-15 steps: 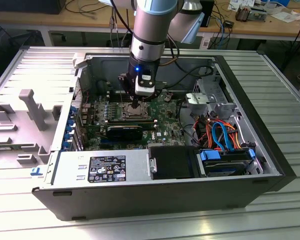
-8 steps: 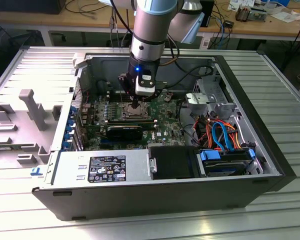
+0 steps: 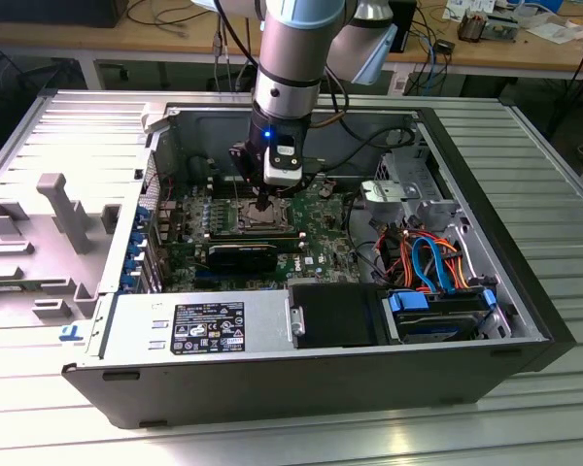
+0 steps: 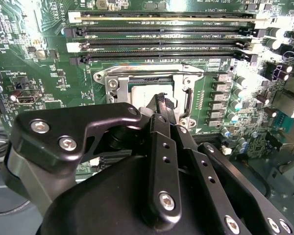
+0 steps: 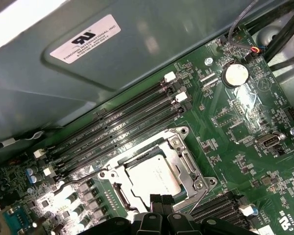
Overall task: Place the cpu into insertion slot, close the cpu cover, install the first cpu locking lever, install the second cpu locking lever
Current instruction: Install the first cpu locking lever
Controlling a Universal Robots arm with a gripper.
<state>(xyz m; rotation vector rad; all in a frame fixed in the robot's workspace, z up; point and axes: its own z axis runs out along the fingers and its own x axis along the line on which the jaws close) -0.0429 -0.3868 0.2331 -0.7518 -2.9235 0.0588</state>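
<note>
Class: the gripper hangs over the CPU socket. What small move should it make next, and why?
Probably ease the shut fingers down onto the thin locking lever beside the insertion slot. The cpu already lies in the slot, the cpu cover lies flat around it, and the lever wire next to the fingers looks unhooked.

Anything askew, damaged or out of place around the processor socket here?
Nothing stands out. The cpu sits flat and square, the cpu cover lies level around it, and the gripper is at the cover's edge.
</note>
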